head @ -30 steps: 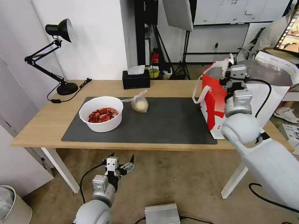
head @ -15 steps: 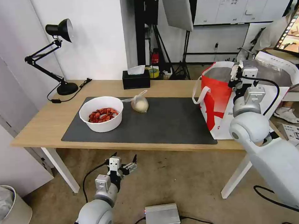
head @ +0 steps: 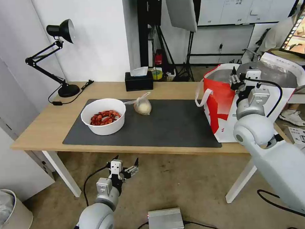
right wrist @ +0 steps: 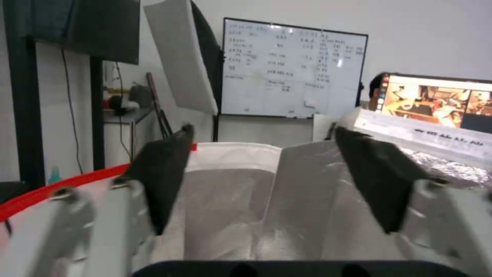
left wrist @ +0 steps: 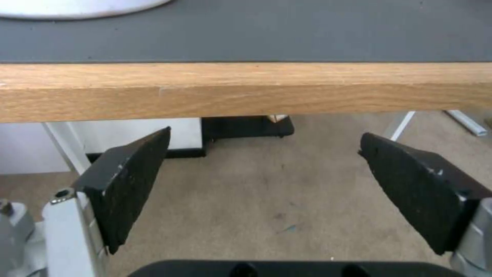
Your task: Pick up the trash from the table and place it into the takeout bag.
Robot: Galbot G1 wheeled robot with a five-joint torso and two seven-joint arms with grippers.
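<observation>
A beige carpeted floor point(head: 181, 180) runs under a long light-wood counter point(head: 42, 121) on white legs, and nearest the robot the left tool point(head: 123, 167) hangs low in front of that counter's front edge, its black pads spread apart and grasping nothing, parked out of the way, by the look of it. Up on the counter a dark grey mat point(head: 173, 123) carries the remaining trash: a white round bowl of red shells point(head: 103, 116) toward the left, and just beside it a knotted clear bag with a pale lump point(head: 142, 105), both well apart from the takeout bag point(head: 222, 102) that stands open at the counter's right end. The right tool point(head: 242, 78) hovers over that bag's mouth with its jaws spread and empty, the silver foil lining showing between them, a pose that suggests an item was let go there. Farther back sit a black tissue box point(head: 139, 80) and a black desk lamp point(head: 58, 57) against the white wall, with a whiteboard point(head: 242, 6) beyond.
</observation>
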